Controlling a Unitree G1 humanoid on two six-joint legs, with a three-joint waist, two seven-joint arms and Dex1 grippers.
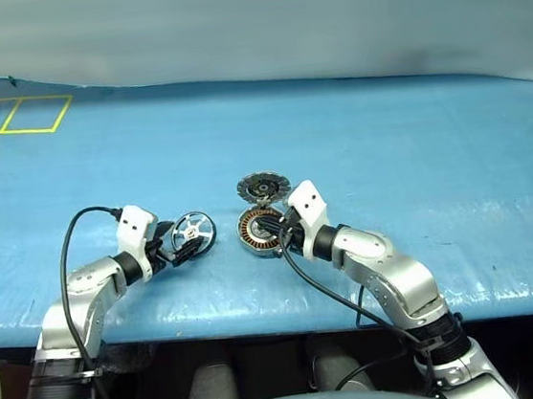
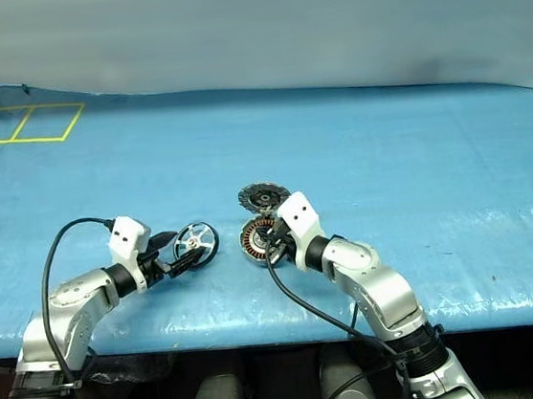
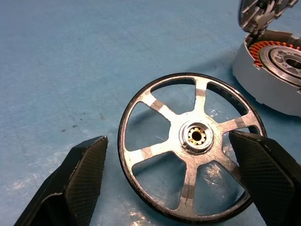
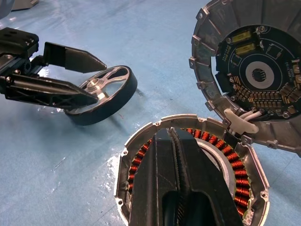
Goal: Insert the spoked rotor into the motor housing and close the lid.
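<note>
Blue sheeting covers the worktop, with yellow tape squares at its far left corner. Near the front edge, left of centre, the spoked rotor (image 3: 190,148) stands tilted, its silvery spokes running from a small brass-bored hub to a dark rim. It looks rigid and light but smooth, so I judge it could slip; the best hold is probably across the rim, on opposite sides, not on the thin spokes. The left end effector (image 3: 171,179) stands wide with one black finger either side of the rim, not yet closed on it. Just beside the rotor, toward the centre, the motor housing (image 4: 141,155) sits open with copper windings showing. The right end effector (image 4: 176,183), fingers pressed together, rests inside it. The lid (image 4: 256,70) stands tilted up at the housing's far edge, joined by white wires.
</note>
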